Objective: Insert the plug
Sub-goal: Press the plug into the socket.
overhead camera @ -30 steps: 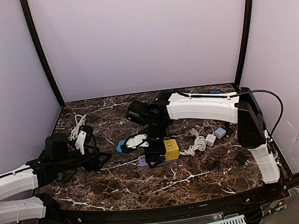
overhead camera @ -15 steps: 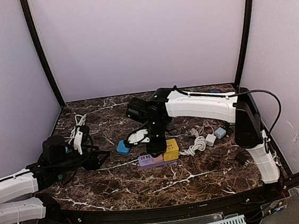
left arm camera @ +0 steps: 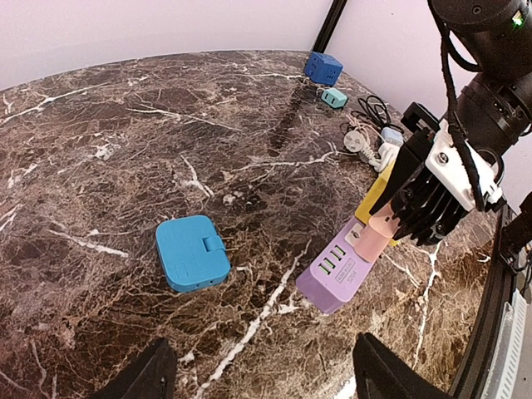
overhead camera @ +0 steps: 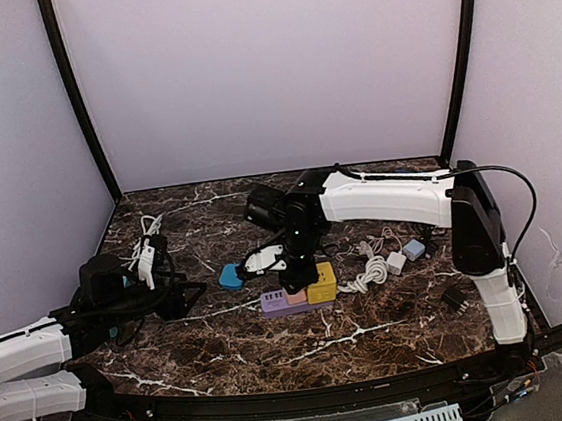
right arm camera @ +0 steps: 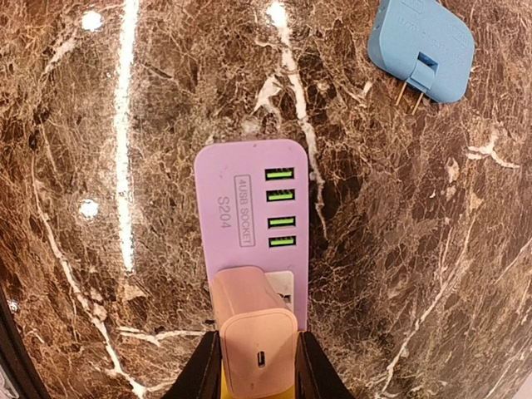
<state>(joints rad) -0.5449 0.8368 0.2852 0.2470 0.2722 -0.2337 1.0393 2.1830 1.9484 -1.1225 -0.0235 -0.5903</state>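
Observation:
A pink plug [right arm camera: 253,332] stands on the white socket face at one end of a purple power strip [right arm camera: 249,208], its prongs hidden. My right gripper [right arm camera: 255,366] is shut on the pink plug, one finger on each side. The top view shows that gripper [overhead camera: 292,270] pointing down over the strip [overhead camera: 276,305], and the left wrist view shows plug [left arm camera: 376,237] and strip [left arm camera: 332,270] from the side. My left gripper [left arm camera: 266,374] is open and holds nothing, low over the table at the left [overhead camera: 185,299], well away from the strip.
A blue flat adapter [left arm camera: 189,253] lies left of the strip with its prongs out. A yellow block [overhead camera: 321,282] touches the strip's right end. White cables and small adapters [overhead camera: 372,266] lie to the right, a blue cube [left arm camera: 322,66] at the back, another white cable [overhead camera: 146,240] far left.
My right gripper has closed on the pink plug over the purple strip. The left arm has barely moved and its jaws have narrowed slightly.

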